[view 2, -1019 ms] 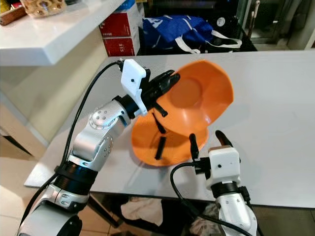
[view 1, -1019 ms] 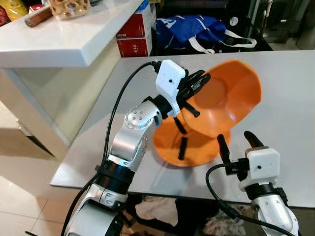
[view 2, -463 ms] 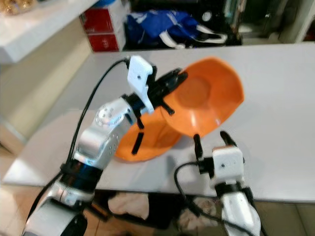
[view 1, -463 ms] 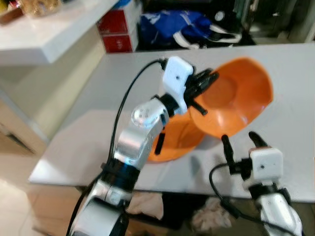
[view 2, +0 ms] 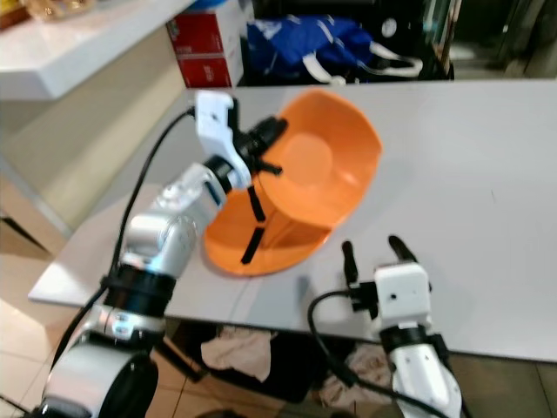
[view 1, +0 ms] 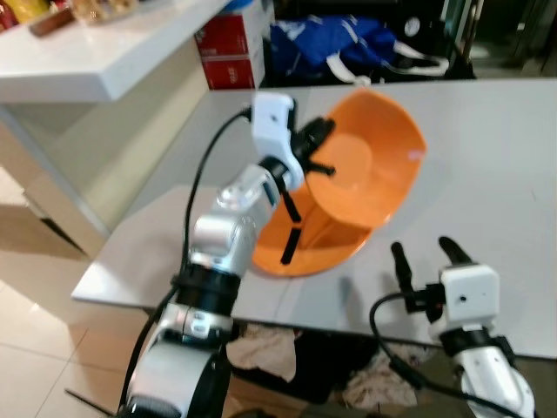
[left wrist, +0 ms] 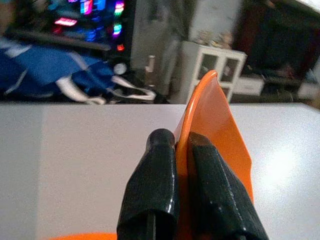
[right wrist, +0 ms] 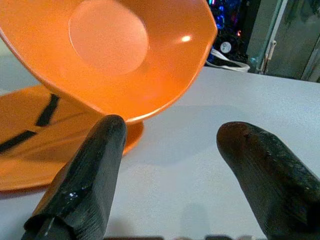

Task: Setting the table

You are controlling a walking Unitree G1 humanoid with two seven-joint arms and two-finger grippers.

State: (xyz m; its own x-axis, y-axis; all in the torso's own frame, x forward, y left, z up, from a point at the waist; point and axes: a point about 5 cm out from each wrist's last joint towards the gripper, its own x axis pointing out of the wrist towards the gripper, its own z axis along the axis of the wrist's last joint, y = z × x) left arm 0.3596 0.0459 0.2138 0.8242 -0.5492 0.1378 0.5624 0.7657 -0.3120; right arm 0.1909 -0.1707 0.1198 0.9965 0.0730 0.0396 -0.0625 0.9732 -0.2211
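Observation:
An orange bowl (view 1: 370, 161) hangs tilted on its side over an orange plate (view 1: 318, 248) that lies flat on the grey table (view 1: 487, 174). My left gripper (view 1: 311, 150) is shut on the bowl's left rim; in the left wrist view both black fingers (left wrist: 152, 180) pinch the thin orange edge (left wrist: 217, 125). My right gripper (view 1: 426, 252) is open near the table's front edge, to the right of the plate. Its wrist view shows the bowl (right wrist: 125, 55) and the plate (right wrist: 30, 145) just beyond its spread fingers (right wrist: 85, 185).
A white counter (view 1: 96, 65) stands at the left, with bare floor below it. A red box (view 1: 231, 57) and a blue bag (view 1: 331, 39) lie behind the table's far edge. The table's right half is bare grey surface.
The whole view has shifted, so the camera has moved. My left gripper still holds the bowl tilted over the plate; my right gripper stays open at the front edge.

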